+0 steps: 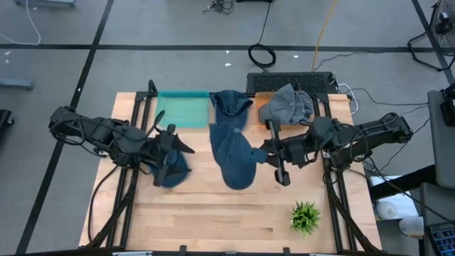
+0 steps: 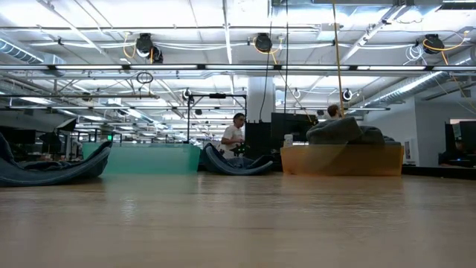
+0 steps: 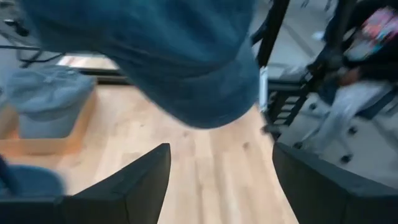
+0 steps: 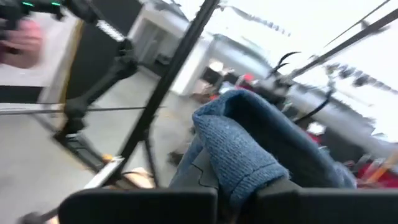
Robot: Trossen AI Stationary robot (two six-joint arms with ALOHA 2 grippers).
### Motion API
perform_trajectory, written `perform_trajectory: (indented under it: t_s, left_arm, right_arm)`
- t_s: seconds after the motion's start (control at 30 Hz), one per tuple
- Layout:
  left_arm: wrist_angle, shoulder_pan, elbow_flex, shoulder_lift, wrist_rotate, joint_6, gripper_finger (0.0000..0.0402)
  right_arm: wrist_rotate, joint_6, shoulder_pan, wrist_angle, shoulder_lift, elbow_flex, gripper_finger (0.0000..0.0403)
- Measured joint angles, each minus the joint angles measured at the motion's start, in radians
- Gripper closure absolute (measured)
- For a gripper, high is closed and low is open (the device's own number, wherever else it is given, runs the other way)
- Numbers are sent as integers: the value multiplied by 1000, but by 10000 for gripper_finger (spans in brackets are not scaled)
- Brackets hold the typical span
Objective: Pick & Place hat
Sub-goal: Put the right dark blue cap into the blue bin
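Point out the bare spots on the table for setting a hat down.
Bare wood along the table's front edge, left of the plant. Crowded at the back and middle: teal bin, orange bin, blue hats, both grippers.

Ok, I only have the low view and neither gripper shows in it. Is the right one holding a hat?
Observer: Yes. The right gripper is shut on the edge of a blue hat lying mid-table.
Operator: And the left one?
Observer: The left gripper is open, high above a second blue hat on the table's left side.
Operator: Anything near the front edge I should avoid?
Observer: A small green plant stands at the front right, apart from both arms.
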Motion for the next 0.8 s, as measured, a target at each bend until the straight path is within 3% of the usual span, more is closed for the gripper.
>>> perform_trajectory:
  t_s: [0.2, 0.37, 0.53, 0.8]
  left_arm:
    - [107, 34, 0, 34, 64, -44, 121]
    - [175, 74, 0, 78, 71, -54, 102]
    - [279, 106, 0, 133, 163, -68, 80]
    - [301, 163, 0, 187, 177, -75, 80]
  right_arm:
    - [41, -66, -2, 99, 0, 0, 403]
    - [38, -87, -2, 156, -5, 0, 403]
    - [8, -93, -2, 182, -6, 0, 403]
    - [-18, -87, 16, 224, -39, 0, 403]
